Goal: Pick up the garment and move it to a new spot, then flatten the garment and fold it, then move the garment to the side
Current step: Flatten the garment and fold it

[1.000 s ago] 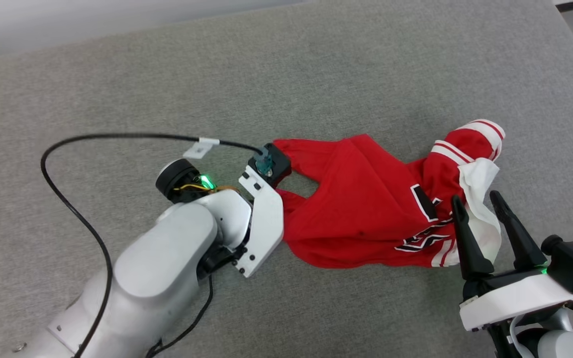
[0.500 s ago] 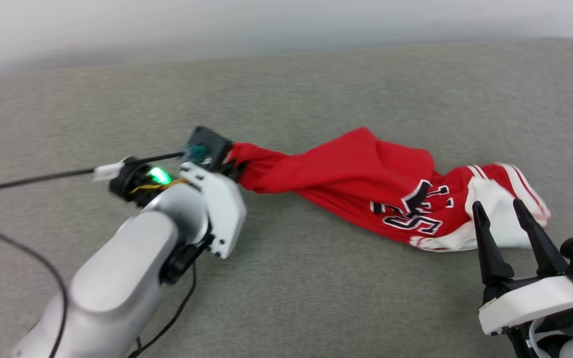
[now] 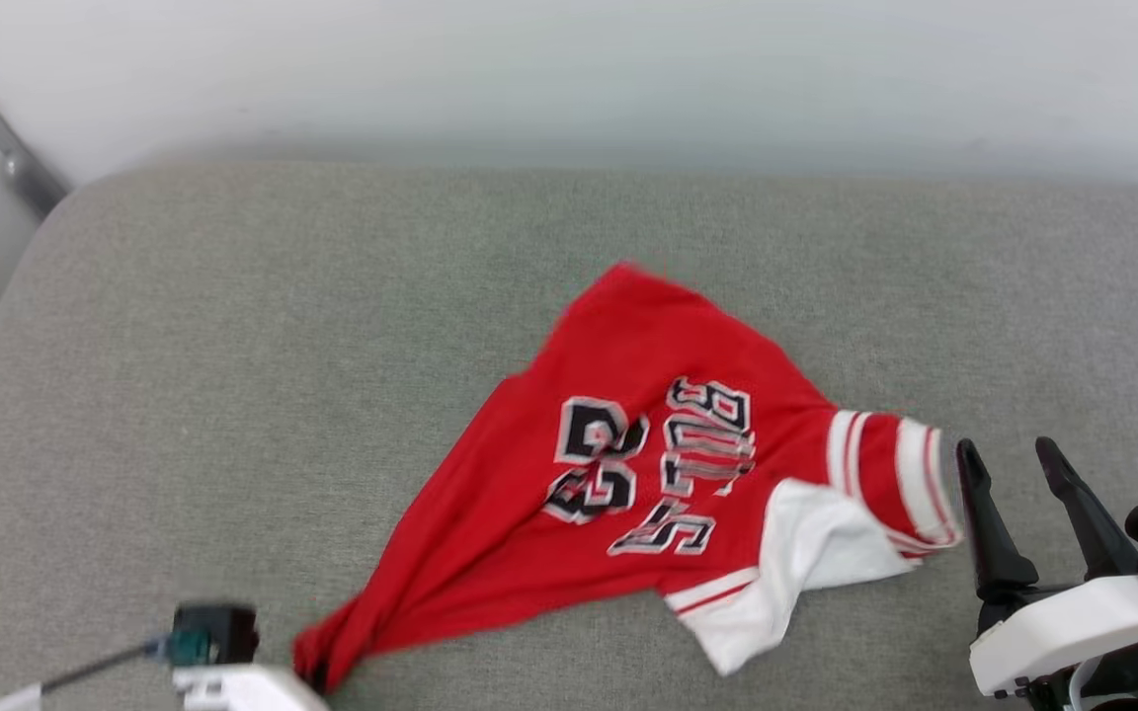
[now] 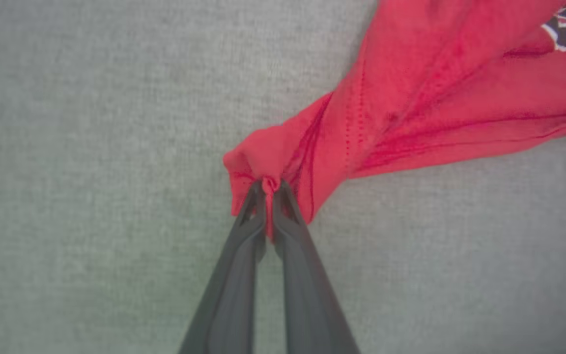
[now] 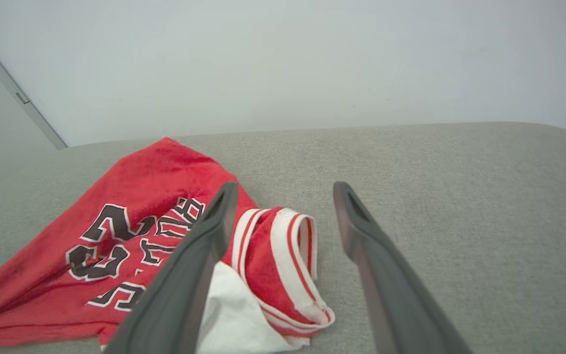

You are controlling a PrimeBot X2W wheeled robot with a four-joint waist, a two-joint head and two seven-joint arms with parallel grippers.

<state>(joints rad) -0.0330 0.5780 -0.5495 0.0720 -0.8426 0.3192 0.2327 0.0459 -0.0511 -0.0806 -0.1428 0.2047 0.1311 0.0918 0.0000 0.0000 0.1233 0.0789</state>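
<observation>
A: Where's the garment (image 3: pixel 628 464)?
B: On the tabletop (image 3: pixel 233 346), middle to right, one corner pointing back at the wall (image 3: pixel 569 79).
A: And the near end?
B: It narrows to the near left, where the tip sits pinched between the fingers of the left gripper (image 4: pixel 269 189).
A: The sleeve side?
B: On the right, folds lying one before the other. The farther fold ends just beside the right gripper (image 3: pixel 1007 446), on its left; touching or not, I can't tell.
A: That gripper's fingers?
B: Spread apart, at the near right, pointing toward the wall.
</observation>
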